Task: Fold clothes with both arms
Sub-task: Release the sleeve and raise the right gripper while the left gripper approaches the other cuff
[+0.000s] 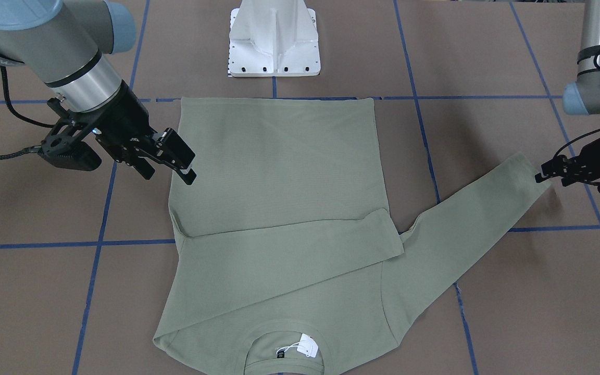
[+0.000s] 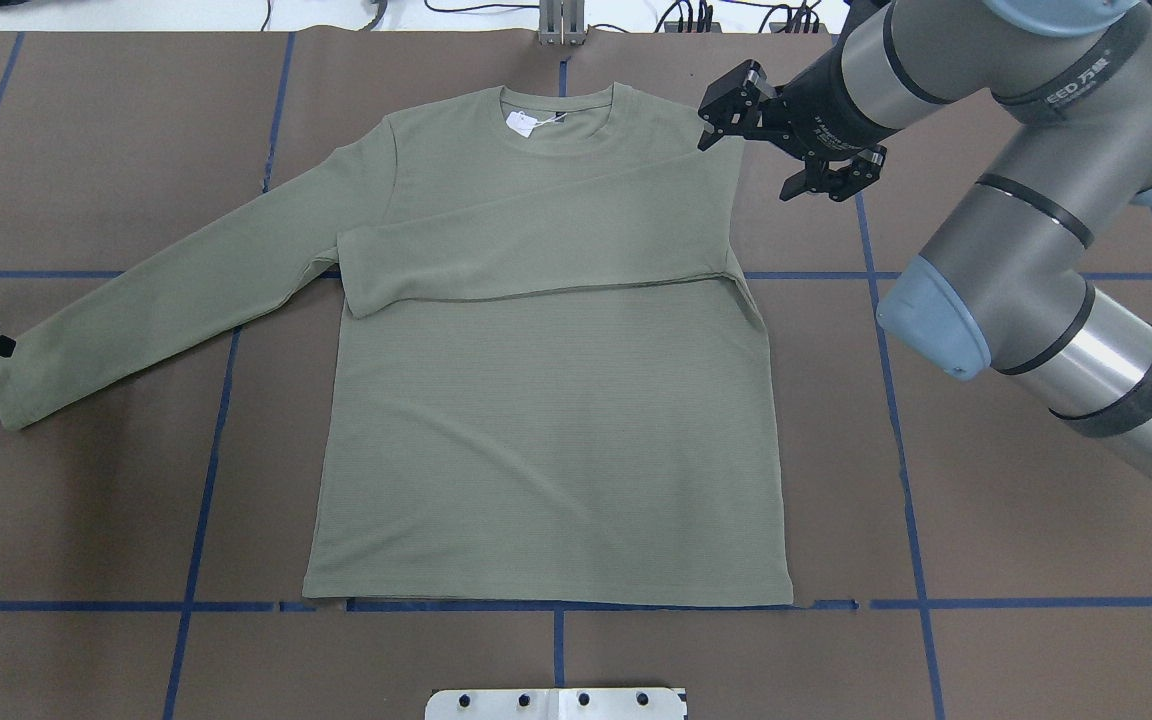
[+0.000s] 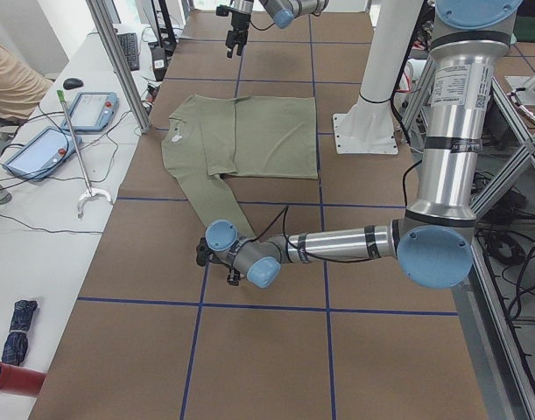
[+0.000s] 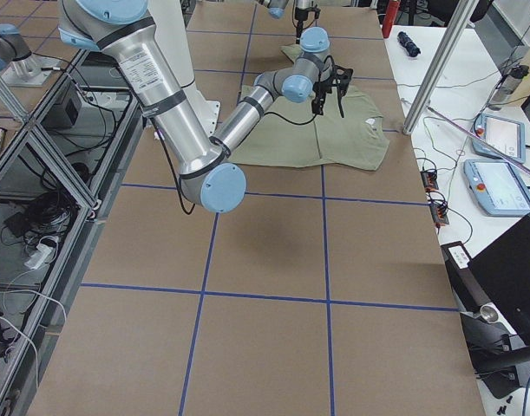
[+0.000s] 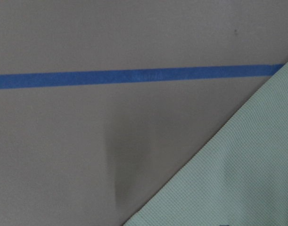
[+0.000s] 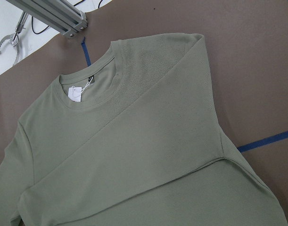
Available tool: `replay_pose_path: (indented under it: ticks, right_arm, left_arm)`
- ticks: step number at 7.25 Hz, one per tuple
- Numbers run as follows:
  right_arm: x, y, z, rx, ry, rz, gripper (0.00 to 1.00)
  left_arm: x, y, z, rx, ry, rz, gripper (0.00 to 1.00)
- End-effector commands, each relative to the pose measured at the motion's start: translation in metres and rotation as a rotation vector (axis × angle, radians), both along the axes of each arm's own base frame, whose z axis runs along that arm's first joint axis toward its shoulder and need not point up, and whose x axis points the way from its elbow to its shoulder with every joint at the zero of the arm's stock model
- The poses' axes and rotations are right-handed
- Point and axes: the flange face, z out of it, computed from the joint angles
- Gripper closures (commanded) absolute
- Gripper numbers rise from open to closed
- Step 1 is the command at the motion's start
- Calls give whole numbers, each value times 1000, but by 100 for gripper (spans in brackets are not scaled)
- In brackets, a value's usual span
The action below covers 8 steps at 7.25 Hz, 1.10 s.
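Seen from overhead, the sage-green shirt [image 2: 546, 440] lies flat in the middle of the bench [image 2: 86, 500], collar [image 2: 561, 100] at 12 o'clock and hem at 6. The sleeve on the robot's right [image 2: 536, 245] is folded across the chest. The other sleeve [image 2: 156, 300] runs out toward 8 o'clock. The right claw [image 2: 726, 115] hovers beside the shirt's shoulder at 1 o'clock, jaws spread, holding nothing. The left claw [image 1: 545, 174] sits at the outstretched cuff; it does not grip the cuff yet. A white hang tag [image 2: 521, 122] lies inside the collar.
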Motion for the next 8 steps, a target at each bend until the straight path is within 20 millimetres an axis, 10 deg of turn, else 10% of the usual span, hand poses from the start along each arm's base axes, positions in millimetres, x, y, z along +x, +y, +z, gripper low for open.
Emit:
replay_pose_path:
  ticks: [1,5,7,8]
  right_arm:
    - [1,0,3,0,3,0,1]
    - [-3,3,3,1,3,-5,1]
    - [-3,3,4,0,4,-5,1]
    - [-3,3,3,2,4,-5,1]
  left_arm:
    - [5,3,9,-15,-7,10,17]
    - [9,4,9,-13,-7,20,46]
    - [10,1,5,-4,-4,21,100]
    - [11,-1,-5,8,5,18,100]
